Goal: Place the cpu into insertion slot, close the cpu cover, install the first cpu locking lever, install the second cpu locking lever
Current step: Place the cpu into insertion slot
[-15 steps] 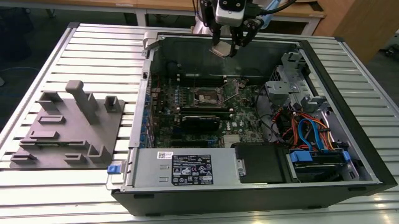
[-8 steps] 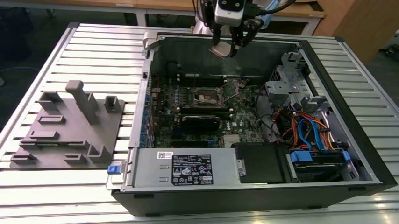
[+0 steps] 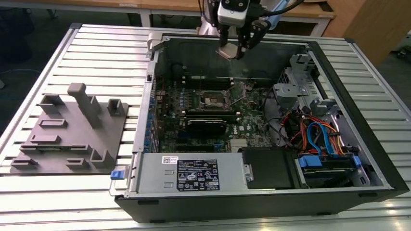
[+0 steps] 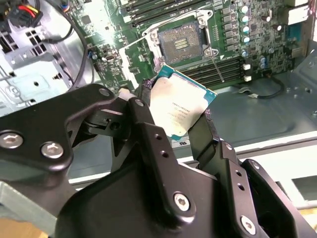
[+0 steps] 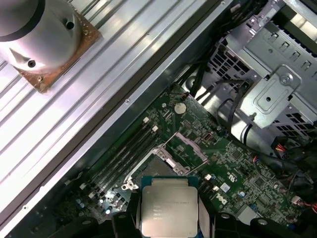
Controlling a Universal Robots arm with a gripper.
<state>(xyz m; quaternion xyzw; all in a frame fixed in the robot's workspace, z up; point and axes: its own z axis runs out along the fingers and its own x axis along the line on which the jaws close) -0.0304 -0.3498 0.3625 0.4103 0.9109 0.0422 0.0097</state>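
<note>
Right, I hold the cpu [image 4: 181, 111] in part-open jaws, the insertion slot [image 4: 182, 42] well below them; placing needs square alignment.

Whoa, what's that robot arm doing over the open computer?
The robot's tool grips the cpu, a small silvery square chip, and holds it in the air above the open computer case. Down on the green board, the insertion slot lies uncovered with nothing in it. So the chip has not been set in place yet.
</note>
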